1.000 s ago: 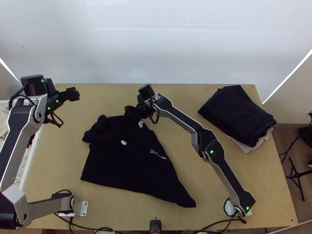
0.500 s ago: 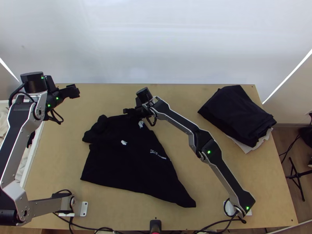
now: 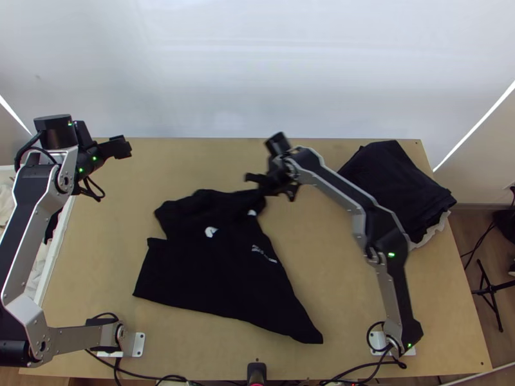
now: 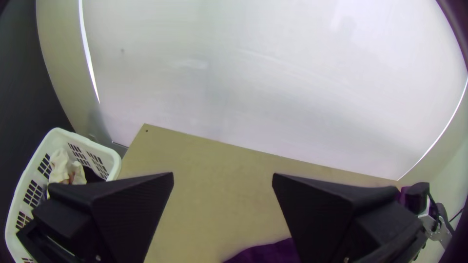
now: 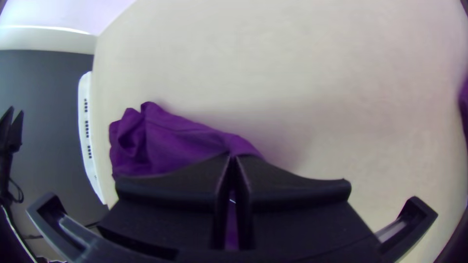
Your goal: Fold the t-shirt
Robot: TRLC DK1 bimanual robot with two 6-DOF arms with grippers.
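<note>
A smooth pale wall [image 3: 257,64] rises behind the light wooden surface [image 3: 347,302]. Left of centre lies the soft black t-shirt [image 3: 212,270], spread at its near part, rumpled at the far end. Folded dark cloths [image 3: 405,186] are stacked right; a slotted white basket [image 4: 114,168] flanks the left edge. The right gripper [image 3: 250,177] pinches the t-shirt's far end; the left gripper [image 3: 123,147] gapes wide.

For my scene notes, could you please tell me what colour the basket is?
The basket is white, which shows best in the left wrist view.
</note>
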